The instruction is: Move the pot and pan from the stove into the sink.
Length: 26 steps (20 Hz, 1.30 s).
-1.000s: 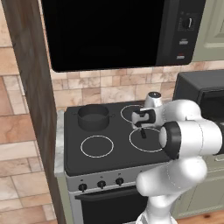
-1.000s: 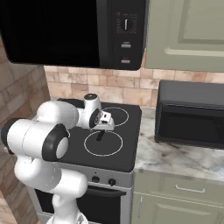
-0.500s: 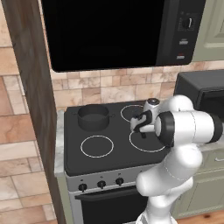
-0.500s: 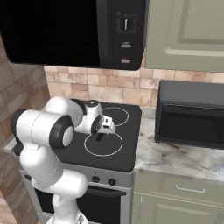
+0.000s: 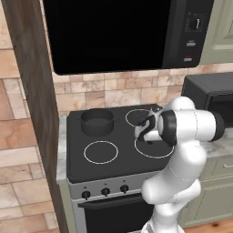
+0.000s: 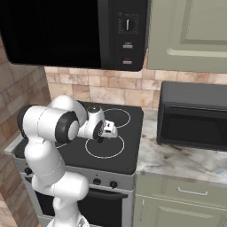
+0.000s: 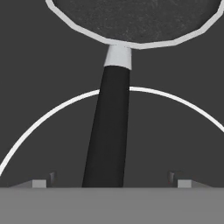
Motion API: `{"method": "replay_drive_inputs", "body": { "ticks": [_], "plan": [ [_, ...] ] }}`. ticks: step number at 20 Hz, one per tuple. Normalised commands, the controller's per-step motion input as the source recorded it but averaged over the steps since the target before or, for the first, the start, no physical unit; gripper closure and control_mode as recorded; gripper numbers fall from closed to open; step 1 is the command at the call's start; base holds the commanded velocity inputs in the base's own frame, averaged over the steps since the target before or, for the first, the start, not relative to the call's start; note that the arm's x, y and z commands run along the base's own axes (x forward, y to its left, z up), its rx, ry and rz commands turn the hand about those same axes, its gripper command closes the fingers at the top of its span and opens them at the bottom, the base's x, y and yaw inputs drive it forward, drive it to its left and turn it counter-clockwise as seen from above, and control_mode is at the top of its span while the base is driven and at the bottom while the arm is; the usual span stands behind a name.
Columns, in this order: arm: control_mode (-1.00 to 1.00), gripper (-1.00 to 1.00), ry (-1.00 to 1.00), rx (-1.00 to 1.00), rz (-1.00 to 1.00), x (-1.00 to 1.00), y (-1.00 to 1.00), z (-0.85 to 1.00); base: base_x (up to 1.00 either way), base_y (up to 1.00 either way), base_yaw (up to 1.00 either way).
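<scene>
The jaws stand wide apart, one dark fingertip (image 7: pixel 47 179) at the lower left of the hand view and the other at the lower right, with the gripper (image 7: pixel 111 181) centred over the pan's long black handle (image 7: pixel 108 131), which runs up the middle of the frame between them. Neither tip touches the handle. A short pale metal collar joins the handle to the pan (image 7: pixel 133 19), whose speckled dark bowl and thin light rim fill the top of the frame. A white burner ring arcs across beneath the handle on the smooth black glass.

In the left base view the gripper (image 5: pixel 146 131) hangs at centre right, above the stove (image 5: pixel 109 157), over its right-hand burners; the bulky white arm hides part of the pan there. The pot (image 5: pixel 96 121), short, straight-walled and dark grey, sits on the rear left burner, well apart from the gripper. Black knobs line the silver front.

In the right base view a black countertop oven box (image 6: pixel 193 116) stands on the marbled counter (image 6: pixel 177 162) at right, a black microwave (image 6: pixel 73 33) hangs above, and tan stone tiles back the cooktop.
</scene>
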Motion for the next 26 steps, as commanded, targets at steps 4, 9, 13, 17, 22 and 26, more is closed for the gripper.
{"method": "replay_drive_inputs", "body": {
  "ticks": [4,9,13,17,22,26],
  "plan": [
    [-1.00,-1.00,-0.04,0.00,0.00,0.07,0.00,-0.27,0.00,0.00,0.00],
    [-1.00,1.00,-0.02,0.00,0.00,0.01,0.00,-0.07,0.00,0.00,0.00],
    [-1.00,1.00,0.00,0.00,0.00,0.00,0.00,0.00,0.00,0.00,0.00],
    [-1.00,1.00,0.01,0.01,0.00,0.00,0.00,0.23,0.00,0.00,0.00],
    [-1.00,1.00,0.01,0.03,0.00,-0.03,-0.08,0.54,0.00,0.00,0.00],
    [-1.00,1.00,0.02,0.04,-0.01,-0.14,-0.08,0.64,0.00,0.00,0.00]
  ]
}}
